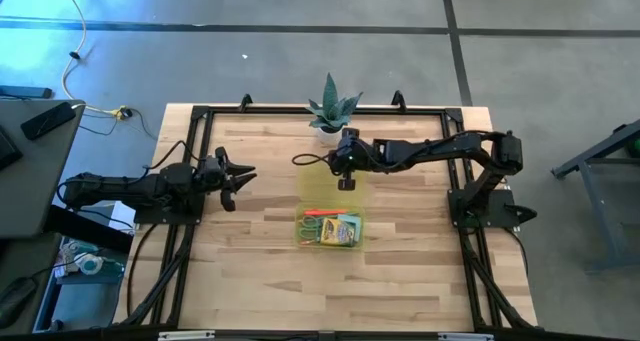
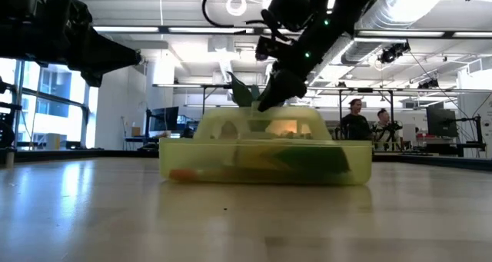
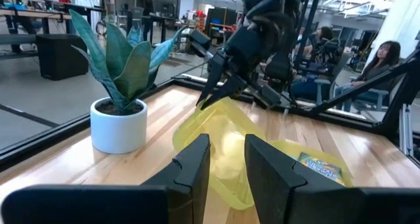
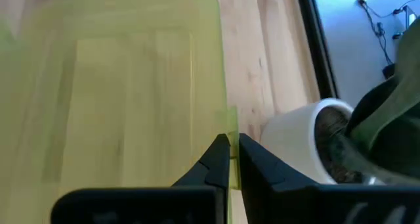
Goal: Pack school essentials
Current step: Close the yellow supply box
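I work over a light wooden table [image 1: 260, 271] framed by black rails, standing on a grey concrete floor. The low view looks across the tabletop into a large open workshop with ceiling lights, ducts and windows; two people [image 2: 367, 122] stand in the far background, and the left wrist view shows a seated person [image 3: 382, 60] beyond the table.

A spiky green plant [image 1: 332, 109] in a white pot sits at the table's far edge, just beside the right gripper. In the right wrist view the pot lies close to the fingertips, so it crowds that side of the working zone.

A translucent yellow case [image 2: 265, 160] lies open near the table centre. Its base holds the school essentials: a green-yellow crayon box [image 1: 340, 229] and thin orange pens, green-handled scissors and a teal card.

The right gripper [image 1: 346, 180] reaches in from the right side, its fingers clamped on the edge of the yellow lid [image 4: 125, 86], which is raised above the base on the plant side.

The left gripper [image 1: 240, 177] hovers at the table's left side, well apart from the case, fingers [image 3: 195, 166] partly apart and holding nothing, pointed toward the lid and the right arm
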